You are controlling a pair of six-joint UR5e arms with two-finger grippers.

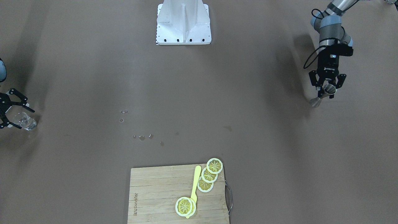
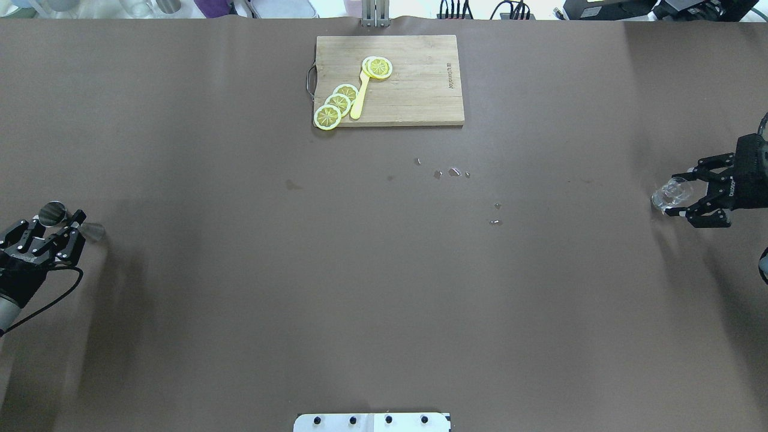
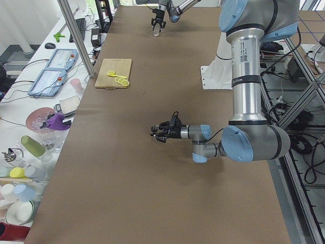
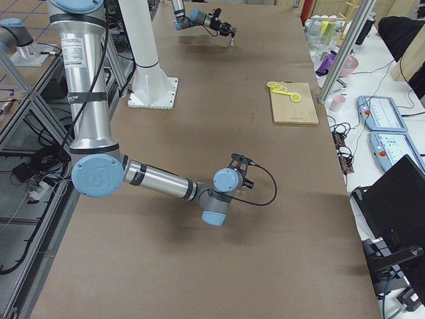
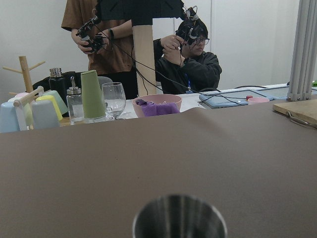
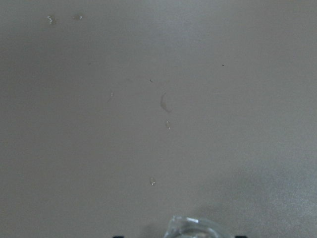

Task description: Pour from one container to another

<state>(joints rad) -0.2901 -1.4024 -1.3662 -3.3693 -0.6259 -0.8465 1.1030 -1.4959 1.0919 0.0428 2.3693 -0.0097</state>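
My left gripper (image 2: pixel 57 220) is at the table's left end, opening around the steel jigger (image 2: pixel 90 230), which is tilted just above the brown tabletop. The front view shows the same gripper (image 1: pixel 326 90) opening around the jigger's (image 1: pixel 316 100) upper cone. The jigger's open rim (image 5: pixel 179 218) fills the bottom of the left wrist view. At the opposite end, my right gripper (image 2: pixel 675 195) is opening around the small clear glass (image 2: pixel 663 198), its fingers spread on both sides of it. In the right wrist view only the glass rim (image 6: pixel 195 225) peeks in at the bottom edge.
A wooden cutting board (image 2: pixel 420 90) with lemon slices (image 2: pixel 339 102) and a yellow utensil (image 2: pixel 359 103) lies at the far middle edge. Small water drops (image 2: pixel 454 173) dot the table's centre. The robot base (image 1: pixel 183 25) stands at the near middle edge. Cups and people stand beyond the far edge.
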